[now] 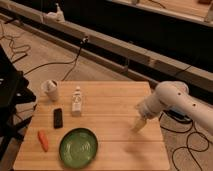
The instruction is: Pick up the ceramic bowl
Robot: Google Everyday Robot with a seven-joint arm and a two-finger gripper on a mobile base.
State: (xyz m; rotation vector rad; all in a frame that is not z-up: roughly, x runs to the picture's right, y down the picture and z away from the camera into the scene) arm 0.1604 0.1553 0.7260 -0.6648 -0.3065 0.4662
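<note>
The task looked barely started: the ceramic bowl (78, 147) sat flat on the wooden table (115, 102), at its front edge, with nothing touching it. The gripper (138, 124) hung low over the tabletop well to the right of the bowl and a little further back, at the end of the white arm (172, 97) reaching in from that side. How far open it was could not be told, though nothing appeared to be held in it. By my judgement the whole of the work remained: the approach across to the bowl, the grasp on its rim and the lift. The bowl was wide, shallow and round, glossy green with a darker rim, its glaze catching the light, so it would likely be hard and slippery to grip. Just to the left of the bowl lay a tapered, matte orange carrot (43, 140). Behind the bowl and slightly left lay a flat black rectangular object (58, 118), with a small upright white bottle (76, 101) straight behind. Furthest back and left of the bowl stood a white cup (51, 90). The table showed pale, smooth wood with plank seams.
</note>
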